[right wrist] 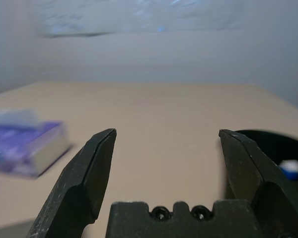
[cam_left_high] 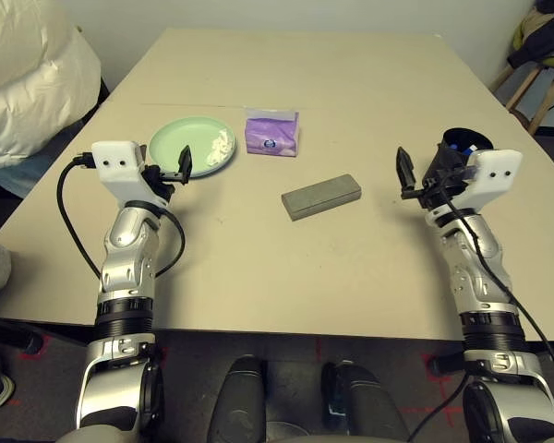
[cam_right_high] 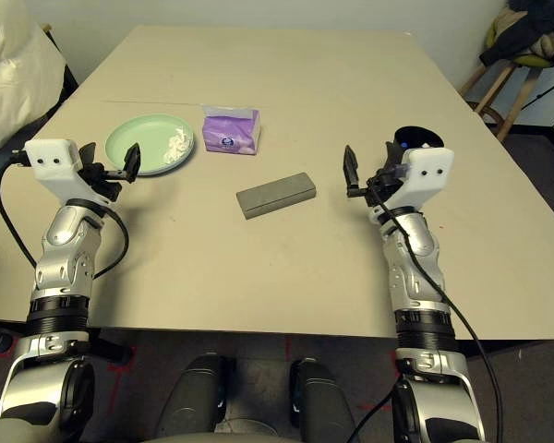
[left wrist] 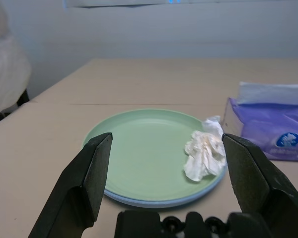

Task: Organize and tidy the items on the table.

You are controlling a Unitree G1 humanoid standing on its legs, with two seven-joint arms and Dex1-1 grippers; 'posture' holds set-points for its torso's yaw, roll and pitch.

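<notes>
A pale green plate (cam_left_high: 192, 145) rests on a light blue plate whose rim (left wrist: 154, 202) peeks out beneath it, at the left of the table (cam_left_high: 305, 74). White crumpled tissue (left wrist: 204, 153) lies on the green plate's right side. My left gripper (cam_left_high: 171, 167) hovers open just in front of the plates. The grey-brown glasses case (cam_left_high: 321, 197) lies mid-table. My right gripper (cam_left_high: 425, 171) is open above the table, with the black cup (cam_left_high: 466, 141) just behind it. A small blue-white stick (right wrist: 291, 166) sits in the cup. The sunglasses are out of view.
A purple tissue pack (cam_left_high: 271, 132) stands right of the plates, near the seam. A person in a white puffy jacket (cam_left_high: 28, 74) is at the table's left edge. A wooden stool (cam_left_high: 540, 78) with clothes stands beyond the far right corner.
</notes>
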